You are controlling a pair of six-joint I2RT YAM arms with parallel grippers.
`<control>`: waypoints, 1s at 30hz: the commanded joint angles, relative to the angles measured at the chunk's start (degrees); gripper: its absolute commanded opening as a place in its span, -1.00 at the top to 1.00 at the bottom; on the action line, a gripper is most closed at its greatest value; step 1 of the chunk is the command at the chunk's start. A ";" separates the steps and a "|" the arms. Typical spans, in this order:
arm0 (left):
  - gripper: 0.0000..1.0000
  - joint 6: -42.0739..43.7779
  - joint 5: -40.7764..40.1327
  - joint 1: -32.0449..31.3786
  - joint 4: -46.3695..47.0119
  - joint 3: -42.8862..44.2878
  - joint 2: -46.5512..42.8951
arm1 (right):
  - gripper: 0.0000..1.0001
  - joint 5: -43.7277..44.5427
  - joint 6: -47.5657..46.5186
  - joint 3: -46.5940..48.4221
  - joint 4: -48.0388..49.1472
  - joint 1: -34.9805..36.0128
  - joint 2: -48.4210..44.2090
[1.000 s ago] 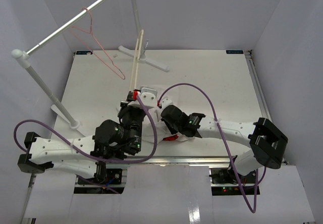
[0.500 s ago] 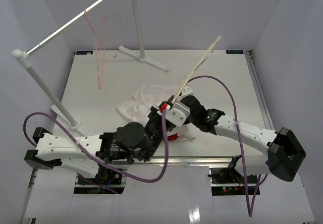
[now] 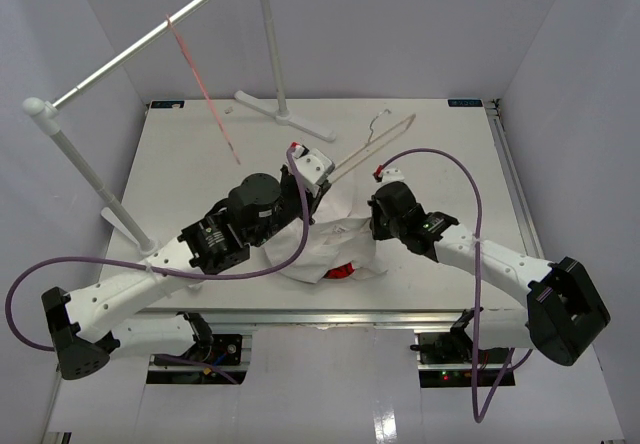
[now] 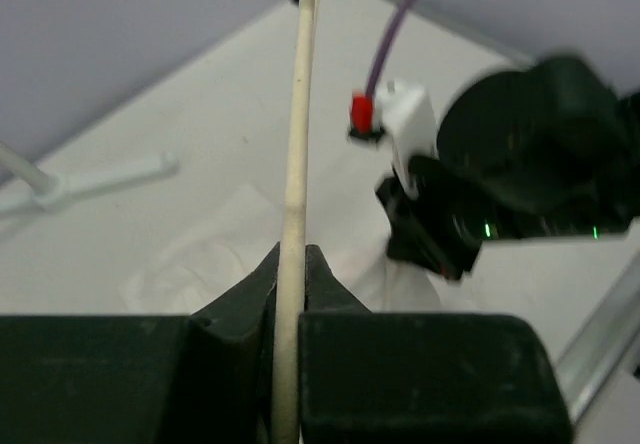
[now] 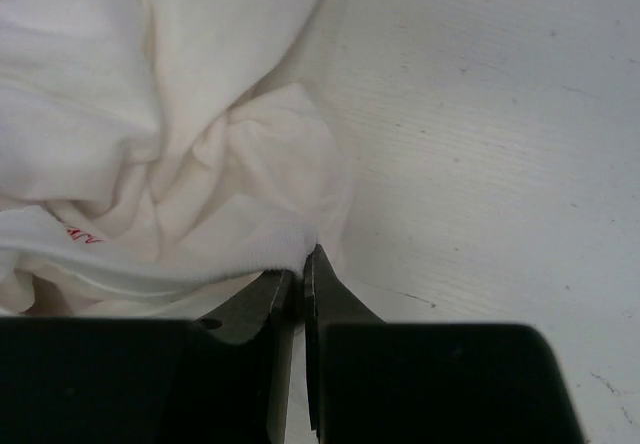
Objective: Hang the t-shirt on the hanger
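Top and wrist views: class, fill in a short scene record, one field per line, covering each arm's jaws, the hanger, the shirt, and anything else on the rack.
Left jaws: shut on one bar of the hanger
Right jaws: shut on the edge of the shirt
Hanger: beige, held at one end, hook midway along its side
Shirt: crumpled on the table, not yet on the hanger
Rack: pink wire hanger hanging from the rail
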 commanded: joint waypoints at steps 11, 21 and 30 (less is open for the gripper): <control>1.00 -11.00 7.57 0.29 -23.84 -3.91 -14.19 | 0.85 -5.61 1.43 -0.83 1.10 -9.91 -6.74; 1.00 -9.05 14.53 0.25 -29.42 -8.09 -17.00 | 0.85 -4.06 0.89 2.31 -1.56 -10.17 -8.02; 1.00 -9.84 8.32 0.21 -29.34 -10.47 -18.17 | 0.84 -3.66 -0.26 3.92 -3.24 -10.26 -9.20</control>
